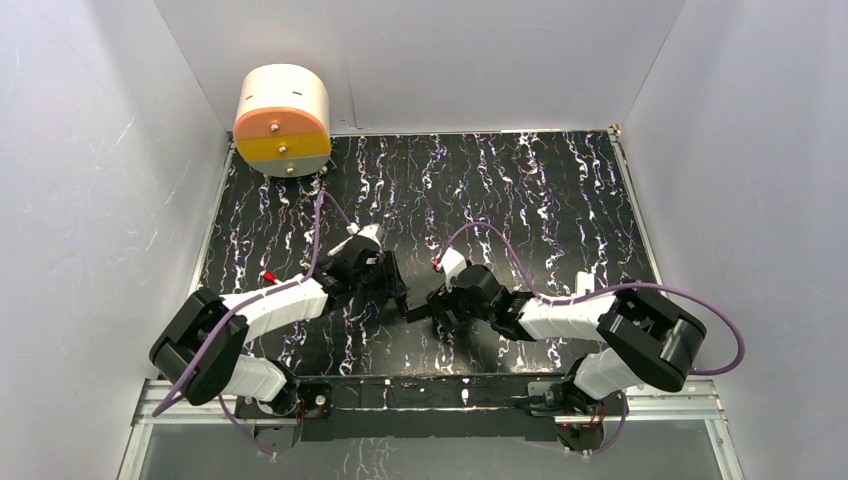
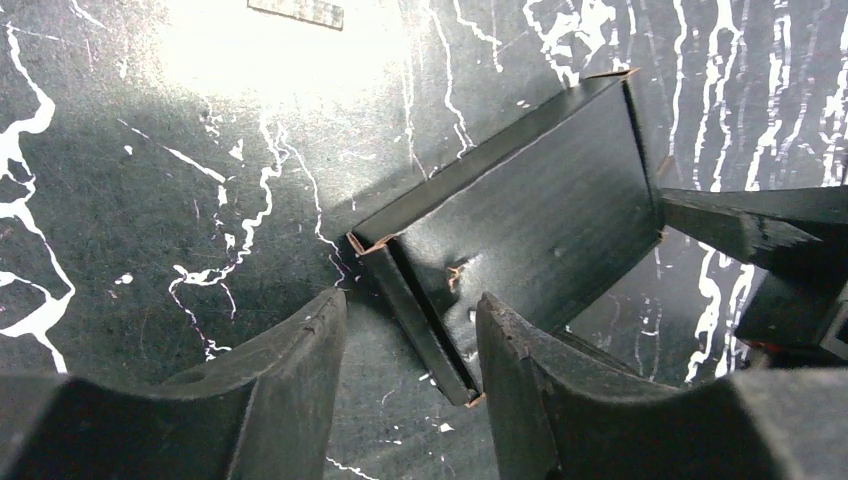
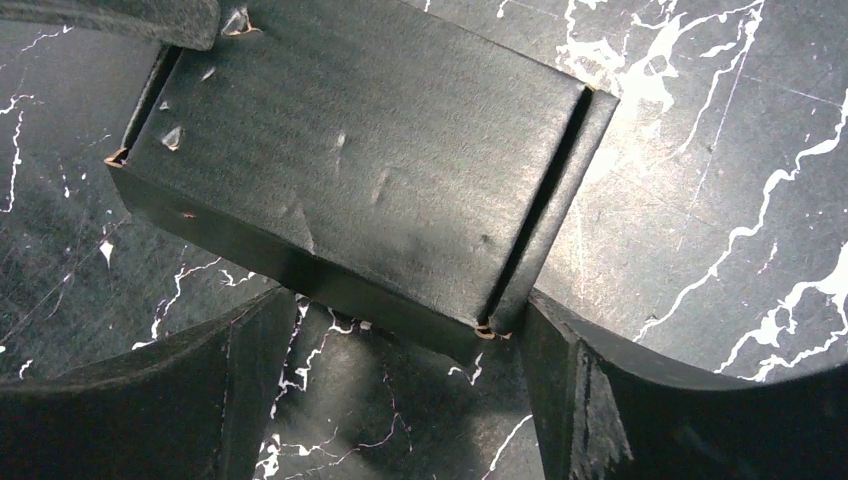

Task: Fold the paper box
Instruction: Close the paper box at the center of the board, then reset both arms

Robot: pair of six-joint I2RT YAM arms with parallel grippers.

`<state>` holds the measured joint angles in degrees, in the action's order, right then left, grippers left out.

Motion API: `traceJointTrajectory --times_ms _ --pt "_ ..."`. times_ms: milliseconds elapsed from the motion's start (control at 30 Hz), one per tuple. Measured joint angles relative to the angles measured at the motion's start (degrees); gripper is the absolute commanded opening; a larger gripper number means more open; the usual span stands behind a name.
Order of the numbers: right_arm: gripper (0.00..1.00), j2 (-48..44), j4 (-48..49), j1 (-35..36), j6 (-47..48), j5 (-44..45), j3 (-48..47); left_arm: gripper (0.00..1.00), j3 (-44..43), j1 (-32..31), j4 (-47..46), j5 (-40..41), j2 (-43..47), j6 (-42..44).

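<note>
The paper box (image 2: 530, 215) is a small closed rectangular box of matte black card, lying on the marbled surface between the two grippers. My left gripper (image 2: 410, 325) is open; the box's near end with its narrow flap sits between the fingers, against the right finger (image 2: 520, 370). My right gripper (image 3: 400, 370) is open at the box's (image 3: 360, 150) other side; the box's corner touches its right finger (image 3: 570, 385). In the top view the left gripper (image 1: 396, 287) and the right gripper (image 1: 424, 308) meet at the table's front middle, with the box (image 1: 412, 300) barely visible between them.
A round cream drum with an orange and yellow face (image 1: 283, 120) stands at the back left corner. White walls close the table on three sides. A small grey strip (image 2: 297, 12) lies on the surface beyond the left gripper.
</note>
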<state>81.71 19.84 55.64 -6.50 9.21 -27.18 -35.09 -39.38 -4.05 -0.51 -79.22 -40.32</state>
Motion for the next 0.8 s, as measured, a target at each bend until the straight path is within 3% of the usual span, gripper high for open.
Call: traceJointTrajectory --times_ms 300,567,667,800 --pt "0.99 -2.1 -1.9 -0.1 0.1 -0.3 0.9 0.59 0.8 3.6 0.3 -3.3 4.0 -0.8" --pt "0.99 -8.0 -6.2 -0.9 0.4 1.0 1.8 0.8 1.0 7.8 3.0 -4.0 8.6 -1.3" --pt "0.98 -13.1 -9.0 -1.9 0.2 2.4 1.8 0.93 1.5 9.8 5.9 -3.0 13.4 -1.5" --pt "0.99 -21.0 -14.4 -3.6 -1.1 6.1 1.6 0.97 1.3 11.0 12.4 1.9 22.0 -1.9"
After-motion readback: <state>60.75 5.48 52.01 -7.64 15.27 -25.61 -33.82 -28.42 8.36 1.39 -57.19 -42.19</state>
